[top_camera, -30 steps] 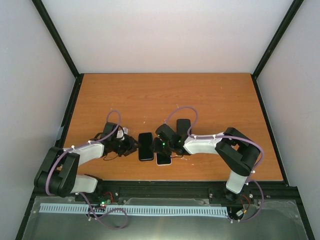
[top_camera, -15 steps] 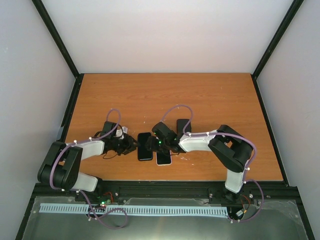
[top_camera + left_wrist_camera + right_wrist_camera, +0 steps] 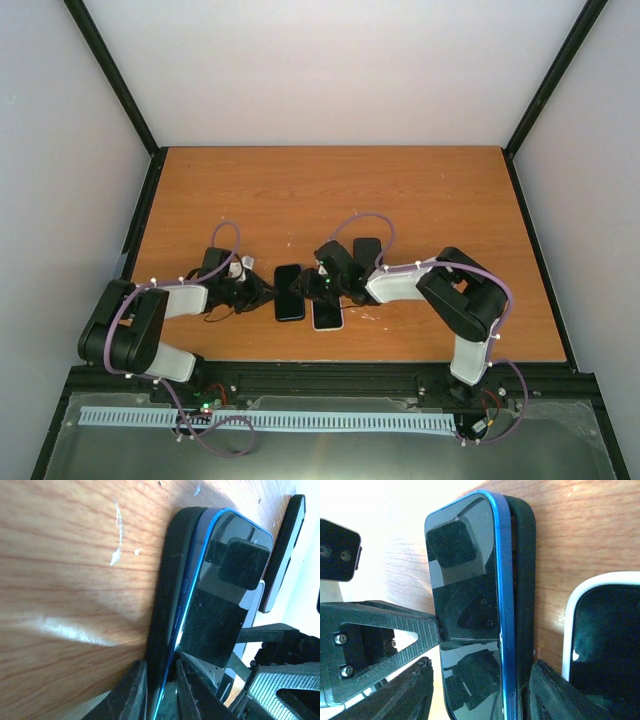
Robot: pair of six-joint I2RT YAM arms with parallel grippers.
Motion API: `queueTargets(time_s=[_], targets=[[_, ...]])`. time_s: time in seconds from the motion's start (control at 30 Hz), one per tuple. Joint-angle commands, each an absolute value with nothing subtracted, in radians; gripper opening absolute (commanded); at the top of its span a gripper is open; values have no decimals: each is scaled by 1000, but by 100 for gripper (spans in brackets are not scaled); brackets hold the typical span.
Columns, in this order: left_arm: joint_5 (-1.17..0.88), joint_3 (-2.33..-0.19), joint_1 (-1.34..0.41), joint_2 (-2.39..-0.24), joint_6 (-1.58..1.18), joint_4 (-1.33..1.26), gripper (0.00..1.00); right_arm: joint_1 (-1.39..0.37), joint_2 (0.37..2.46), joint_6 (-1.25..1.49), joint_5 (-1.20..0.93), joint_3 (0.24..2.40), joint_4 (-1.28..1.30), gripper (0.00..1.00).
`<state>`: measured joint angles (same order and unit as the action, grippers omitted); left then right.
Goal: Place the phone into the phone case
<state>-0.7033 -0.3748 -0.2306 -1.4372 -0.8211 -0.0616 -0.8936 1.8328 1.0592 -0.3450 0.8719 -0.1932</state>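
The phone [image 3: 290, 292], dark screen with a blue rim, lies tilted on the black phone case [image 3: 167, 580], one long side raised above the case wall. My left gripper [image 3: 265, 293] is at the phone's left side. In the left wrist view the left gripper [image 3: 162, 695] is shut, pinching the phone [image 3: 215, 620] and case edge together. My right gripper [image 3: 312, 290] is at the phone's right side. In the right wrist view the right gripper [image 3: 480, 700] stands open, its fingers flanking the phone [image 3: 465, 605] and the case [image 3: 522, 555].
A second phone in a white case [image 3: 327, 316] lies right beside the black case, close to my right finger [image 3: 555, 695]. A black case-like slab [image 3: 367, 252] lies further back. The wooden table [image 3: 450, 200] ends at a black rail near the arm bases.
The left gripper has closed onto the phone and case edge. The right gripper's fingers have spread wider around the phone. The phone has barely shifted.
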Motion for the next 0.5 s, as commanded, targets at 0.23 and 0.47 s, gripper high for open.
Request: queueTargets(time_s=[0.23,0.47], targets=[[-792,-339,-241,-1395,-861,-107,27,-902,1777,1220,-502,820,-592,52],[-770,-331,-241,-1341,-846,-64,35,-903,1774,1254,-539,809,-673,52]])
